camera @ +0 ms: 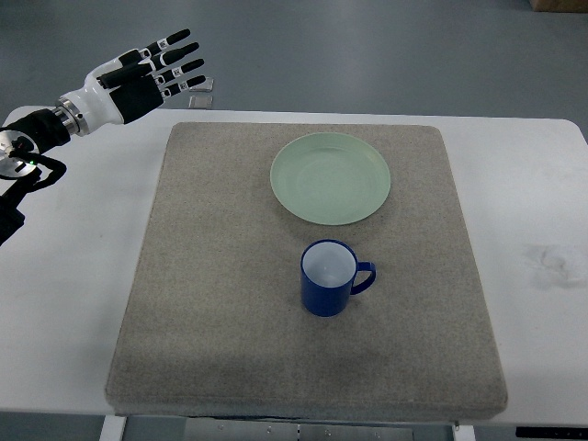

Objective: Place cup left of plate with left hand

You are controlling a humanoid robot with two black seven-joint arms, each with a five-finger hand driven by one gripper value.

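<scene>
Your left hand's fingers (175,62) are stretched out straight and slightly fanned, pinching nothing; the left hand (147,78) hangs above the far left corner of the table, off the mat's edge and well apart from everything you need to handle; its arm enters from the picture's left edge. The right hand does not show at all.

As I judge it, nothing of the task is done yet; the cup has not been grasped, lifted or moved. What is left is the whole job: bring the hand across and toward you, close on the mug, carry it over and set it down on the bare mat to the left of the plate.

The blue mug (327,277) stands upright on the grey mat (202,303), on your side of the plate and close to it but not touching, sitting roughly below the plate's middle rather than left of it; its handle (366,277) points to the picture's right, away from the incoming hand, so the body faces you clear. Its white inside looks empty; no liquid can be made out.

The pale green plate (331,177) lies flat on the far half of the mat and holds nothing; the mat rests on the white table (533,184).
</scene>
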